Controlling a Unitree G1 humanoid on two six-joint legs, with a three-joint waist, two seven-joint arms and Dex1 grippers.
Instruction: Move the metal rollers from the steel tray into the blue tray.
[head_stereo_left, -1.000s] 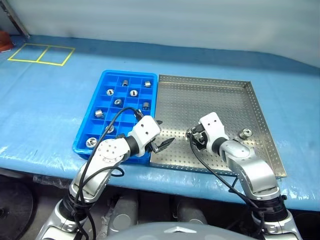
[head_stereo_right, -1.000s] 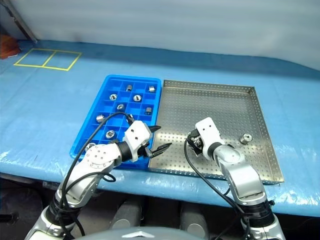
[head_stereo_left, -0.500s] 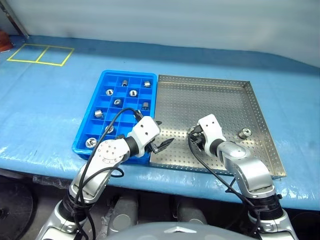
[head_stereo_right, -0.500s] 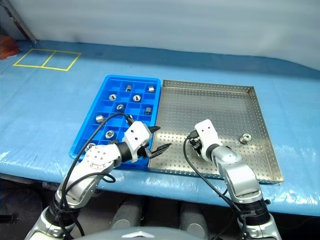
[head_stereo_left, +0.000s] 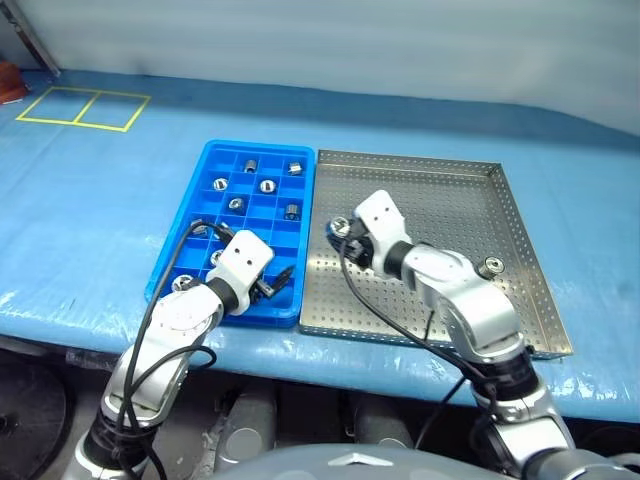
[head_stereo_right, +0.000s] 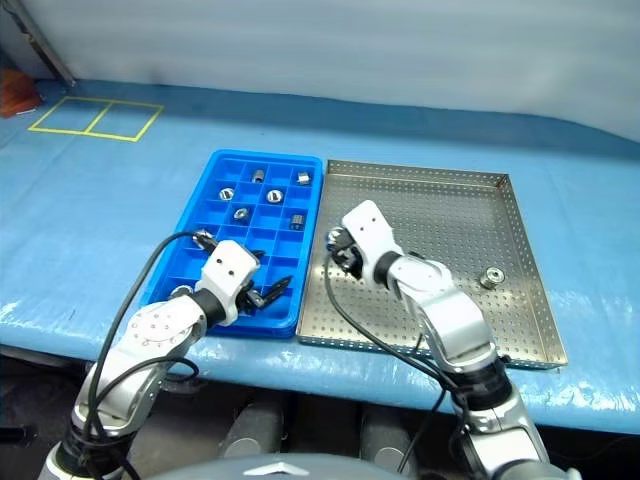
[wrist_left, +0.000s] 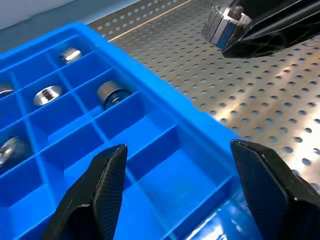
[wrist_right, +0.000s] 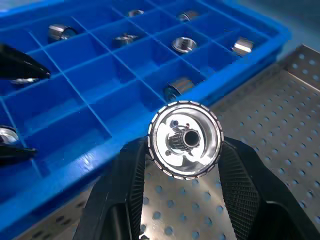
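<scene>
My right gripper (wrist_right: 185, 146) is shut on a shiny metal roller (wrist_right: 172, 131), held above the left part of the steel tray (head_stereo_left: 430, 200), close to the blue tray (head_stereo_left: 258, 146). The same roller (wrist_left: 226, 26) shows in the left wrist view, raised off the perforated floor. Another roller (head_stereo_left: 490, 266) lies in the steel tray near its right rim. Several rollers (head_stereo_left: 267, 186) sit in the blue tray's compartments. My left gripper (head_stereo_left: 275, 280) is open and holds nothing, low over the blue tray's near right corner.
Both trays stand side by side on a blue-covered table (head_stereo_left: 90, 230). Yellow tape squares (head_stereo_left: 82, 107) mark the cover at the far left. The table's front edge runs just below the trays.
My right gripper shut on a roller, lifted it and carried it left toward the blue tray. My left gripper moved left from the steel tray's edge to over the blue tray.
</scene>
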